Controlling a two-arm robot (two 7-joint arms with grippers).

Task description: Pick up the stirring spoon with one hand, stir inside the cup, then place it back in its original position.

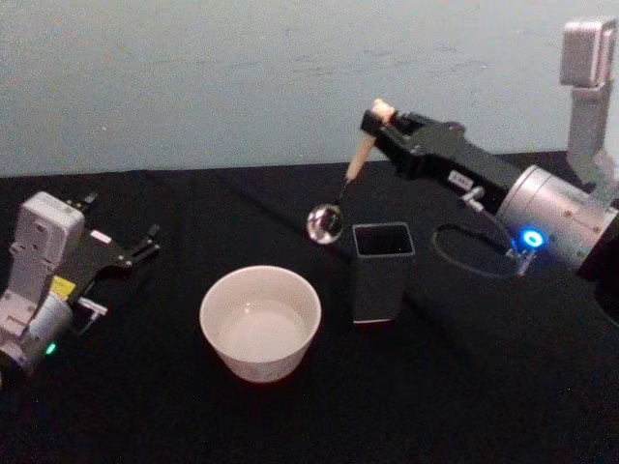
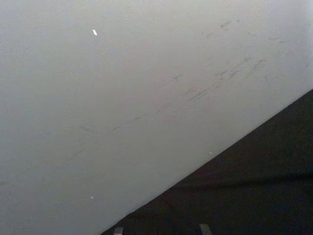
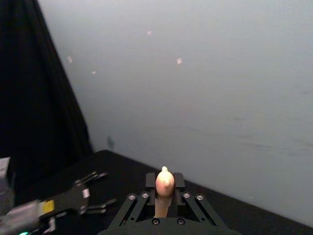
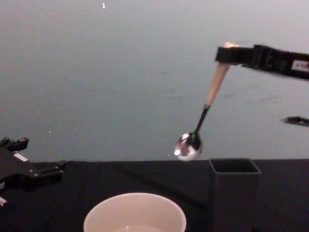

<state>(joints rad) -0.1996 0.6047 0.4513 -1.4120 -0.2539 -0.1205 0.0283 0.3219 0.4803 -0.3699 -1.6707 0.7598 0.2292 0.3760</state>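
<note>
So my right claw is clamped on the very top of the little stirring spoon with the beige handle and shiny round metal bowl. It's up in the air, just above and left of the tall dark grey square holder.

My worry is that a pinch that high could let it pivot or slip, and the bowl might clip the thin rim of the wide cream cup going down.

The long axis is tilted, with the handle up at my claw and the bowl hanging down-left toward the cup. My left claw is held still above the black table, fingers apart.
</note>
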